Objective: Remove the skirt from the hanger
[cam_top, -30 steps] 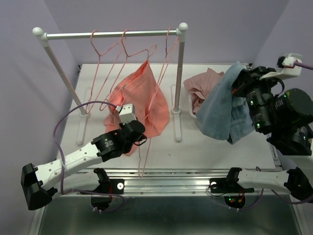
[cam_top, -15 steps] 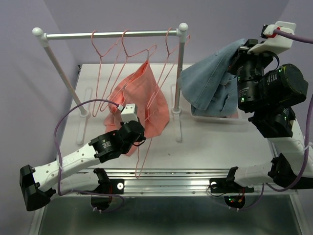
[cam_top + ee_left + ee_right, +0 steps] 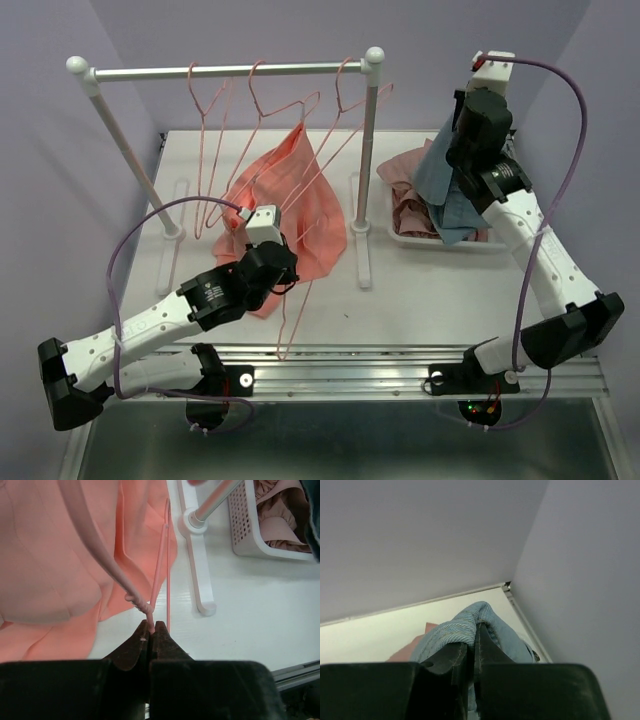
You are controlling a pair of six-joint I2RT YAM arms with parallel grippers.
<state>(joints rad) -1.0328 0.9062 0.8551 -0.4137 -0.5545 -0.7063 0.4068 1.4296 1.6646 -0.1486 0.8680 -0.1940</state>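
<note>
The left end effector (image 3: 152, 627) is clamping the hanger (image 3: 157, 570) and the right end effector (image 3: 472, 636) is gripping denim (image 3: 452, 626); recommend lowering the skirt (image 3: 50, 555), already off the hanger, into the basket and letting go.

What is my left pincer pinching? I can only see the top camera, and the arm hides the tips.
Observer: In the left wrist view, the left pincer is shut on the thin pink wire hanger, right beside its twisted joint.
Operator: And what has my right one got?
Observer: In the right wrist view, the right pincer is shut on a fold of grey-blue denim cloth.
</note>
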